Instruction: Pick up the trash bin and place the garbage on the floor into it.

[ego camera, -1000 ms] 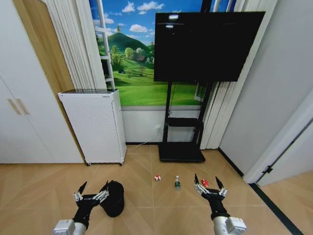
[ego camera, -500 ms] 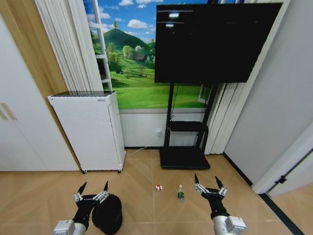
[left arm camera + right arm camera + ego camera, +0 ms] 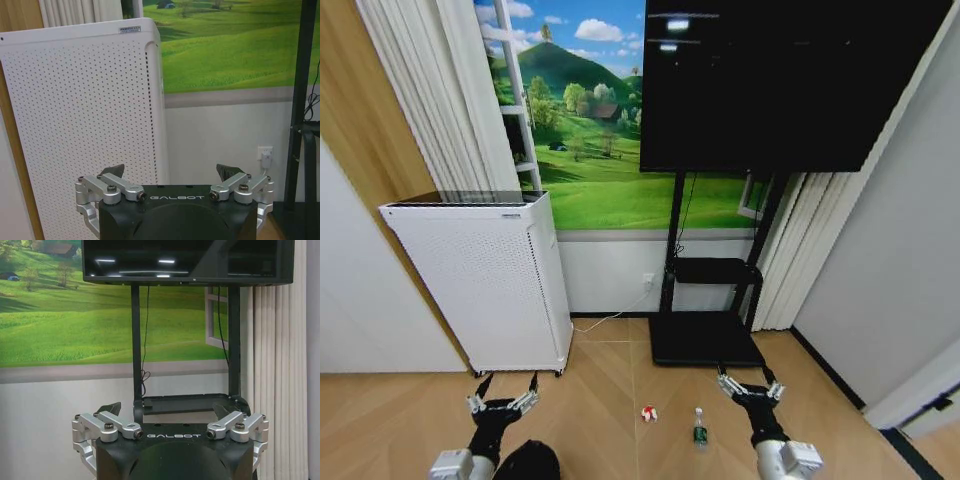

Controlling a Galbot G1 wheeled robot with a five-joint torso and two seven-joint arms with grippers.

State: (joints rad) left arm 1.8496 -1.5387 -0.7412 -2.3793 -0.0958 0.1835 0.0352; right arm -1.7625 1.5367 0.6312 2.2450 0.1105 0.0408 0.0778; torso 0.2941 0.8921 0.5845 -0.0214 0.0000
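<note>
the left pincer (image 3: 503, 403) is held out high over the floor (image 3: 600, 430) with its fingers spread wide and nothing between them; the right pincer (image 3: 749, 388) is held the same way on the other side, also spread and empty. the trash bin (image 3: 528, 462) is seen at the bottom edge of the head view, standing on the floor just below and beside the left pincer, not yet gripped. of the garbage, a red-and-white wad (image 3: 648, 412) and a small clear bottle with a green label (image 3: 700, 430) lie on the parquet between the two pincers, near each other but apart. a white perforated appliance (image 3: 480, 280) stands against the wall, and a tv stand (image 3: 705, 335) beside it. the approach step is judged to be in hand. next, the left pincer would need to be lowered onto the bin's rim and closed there.
</note>
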